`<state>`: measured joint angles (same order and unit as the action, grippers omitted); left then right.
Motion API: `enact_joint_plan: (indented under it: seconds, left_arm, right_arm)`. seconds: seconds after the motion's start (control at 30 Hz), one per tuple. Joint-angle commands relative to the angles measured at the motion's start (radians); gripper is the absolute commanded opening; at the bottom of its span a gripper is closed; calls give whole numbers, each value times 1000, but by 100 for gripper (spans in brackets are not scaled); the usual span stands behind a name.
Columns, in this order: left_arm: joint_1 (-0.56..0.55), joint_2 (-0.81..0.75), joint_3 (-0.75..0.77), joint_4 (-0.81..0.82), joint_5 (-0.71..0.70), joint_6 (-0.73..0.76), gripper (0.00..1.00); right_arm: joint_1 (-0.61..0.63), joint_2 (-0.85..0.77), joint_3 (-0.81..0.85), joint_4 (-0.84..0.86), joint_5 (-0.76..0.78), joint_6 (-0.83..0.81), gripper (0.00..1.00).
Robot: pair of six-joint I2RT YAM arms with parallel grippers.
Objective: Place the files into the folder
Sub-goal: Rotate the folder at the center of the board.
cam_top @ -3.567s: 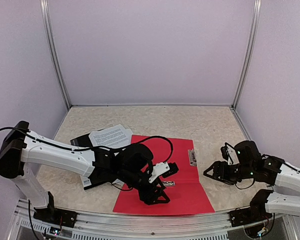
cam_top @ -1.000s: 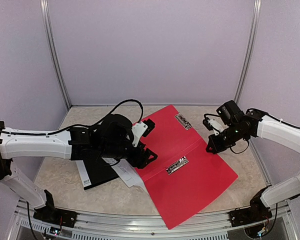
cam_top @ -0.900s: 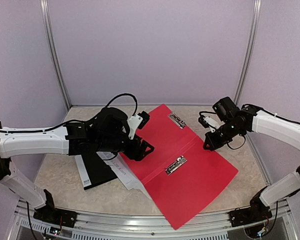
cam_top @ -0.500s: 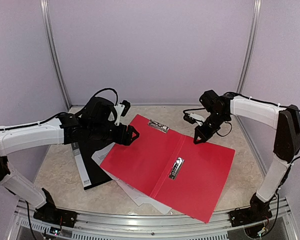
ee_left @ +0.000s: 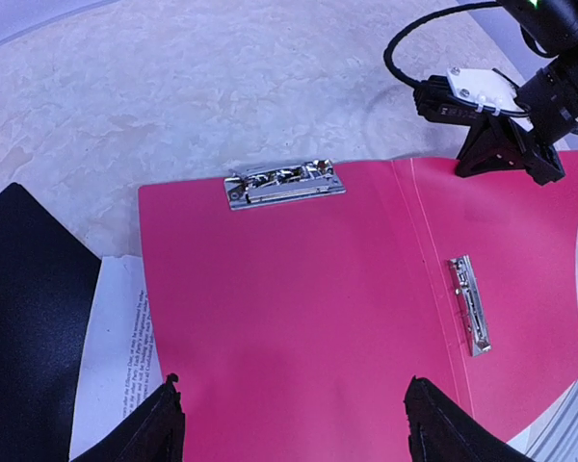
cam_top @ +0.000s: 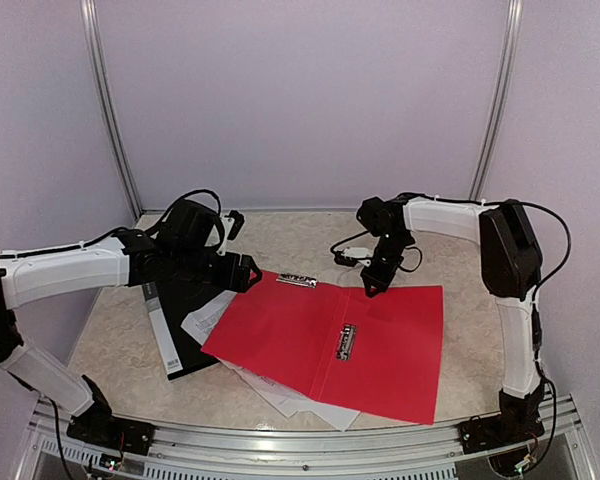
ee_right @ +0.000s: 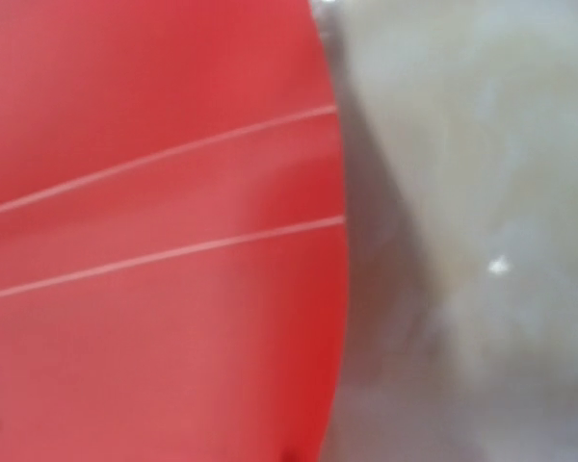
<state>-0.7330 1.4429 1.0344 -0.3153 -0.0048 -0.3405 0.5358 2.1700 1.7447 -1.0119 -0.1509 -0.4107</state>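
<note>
As the red folder [cam_top: 330, 340] lies open mid-table, we see its long axis run left-right, spine near-far, 2 clips [cam_top: 297, 281] on it. The files [cam_top: 205, 322] lie under it, poking out left and near. A black binder [cam_top: 180, 325] sits left. The left claw [ee_left: 294, 414] hangs spread over the left flap; right claw [cam_top: 370, 288], pressed together, meets the far edge.

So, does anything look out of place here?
Yes. The open red folder lies askew on top of the white papers, which stick out under its left and near edges, not inside it.
</note>
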Motion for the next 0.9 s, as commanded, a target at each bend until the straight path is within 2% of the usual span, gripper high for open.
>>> enact_joint_plan:
  seconds: [0.0,0.23,0.43,0.53,0.67,0.7,0.77,0.87]
  left_arm:
    - [9,26,-11,24,72,7,76]
    - [27,120,2,48,95,4,75]
    - [36,198,23,87,133,-28,74]
    - [35,226,15,108,160,-12,73]
    - [34,236,-51,154,190,-18,70]
    - [33,231,-75,174,196,-24,69]
    - [23,213,-116,212,197,-26,68]
    - [-7,186,-148,233,162,-15,68]
  right_arm:
    - [54,76,94,-37,129,-105,2]
    - [103,151,214,-25,221,-179,3]
    - [110,147,222,51,242,-181,6]
    - [109,106,184,120,233,-141,20]
    - [109,-1,88,274,219,-69,52]
    - [109,-28,67,312,215,-53,57]
    - [108,-81,36,373,204,-13,67]
    - [108,-141,7,422,180,57,71]
